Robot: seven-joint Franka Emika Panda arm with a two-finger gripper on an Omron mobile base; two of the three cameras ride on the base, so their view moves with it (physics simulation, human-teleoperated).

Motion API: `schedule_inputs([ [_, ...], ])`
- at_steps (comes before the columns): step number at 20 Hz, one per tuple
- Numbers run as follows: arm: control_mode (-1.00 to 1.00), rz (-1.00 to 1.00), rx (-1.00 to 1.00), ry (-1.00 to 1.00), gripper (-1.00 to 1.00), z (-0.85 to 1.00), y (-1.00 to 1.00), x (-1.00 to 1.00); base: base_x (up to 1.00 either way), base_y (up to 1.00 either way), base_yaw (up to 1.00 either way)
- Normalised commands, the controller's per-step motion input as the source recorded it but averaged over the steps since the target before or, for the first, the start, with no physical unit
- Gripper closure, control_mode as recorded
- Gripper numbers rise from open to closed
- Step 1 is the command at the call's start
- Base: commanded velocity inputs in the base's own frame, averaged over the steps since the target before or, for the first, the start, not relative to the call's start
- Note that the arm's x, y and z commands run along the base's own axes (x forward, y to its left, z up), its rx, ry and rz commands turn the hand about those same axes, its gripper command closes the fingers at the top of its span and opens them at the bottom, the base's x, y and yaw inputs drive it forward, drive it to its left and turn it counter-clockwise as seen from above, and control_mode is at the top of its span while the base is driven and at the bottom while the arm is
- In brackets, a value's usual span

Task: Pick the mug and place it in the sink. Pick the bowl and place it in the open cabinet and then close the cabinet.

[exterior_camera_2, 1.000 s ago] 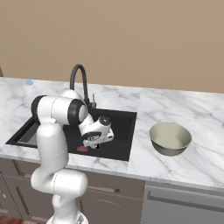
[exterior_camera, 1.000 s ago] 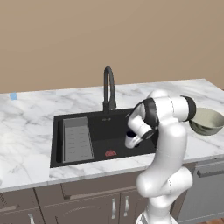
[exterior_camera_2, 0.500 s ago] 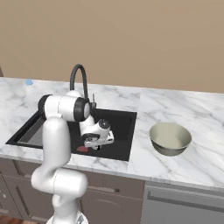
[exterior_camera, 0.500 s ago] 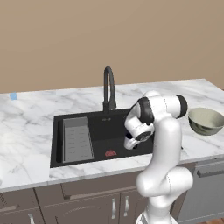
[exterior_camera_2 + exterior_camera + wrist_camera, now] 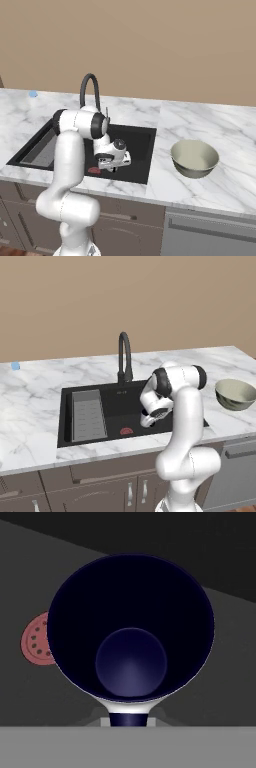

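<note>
Seen from just above in the hand view, the mug shows its dark navy inside, with its white-grey base and handle toward the bottom edge. My gripper is low inside the black sink, shut on the mug, just right of the red drain mark. Its fingertips show on either side of the mug's handle. The pale cream-green bowl sits upright on the counter to the right of the sink. The open cabinet is out of view.
The black gooseneck faucet rises behind the basin. A grey ribbed drain tray lies in the sink's left part. A small blue thing rests at the counter's far left. Drawer fronts run below the counter.
The hand with the mug has sunk lower into the sink, toward the red drain mark. The bowl has stayed put.
</note>
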Motion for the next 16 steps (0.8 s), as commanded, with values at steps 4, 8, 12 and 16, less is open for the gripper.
schedule_inputs([
  [4,-1.0,-0.02,0.0,0.0,1.0,-0.26,0.0,0.27,0.0,0.0,0.0],
  [8,-1.0,-0.02,0.0,0.0,1.0,-0.16,0.0,0.28,0.0,0.0,0.0],
  [12,-1.0,-0.03,0.0,0.0,1.0,-0.04,0.0,0.25,0.0,0.0,0.0],
  [16,-1.0,-0.03,0.0,0.0,1.0,-0.09,0.0,0.25,0.0,0.0,0.0],
])
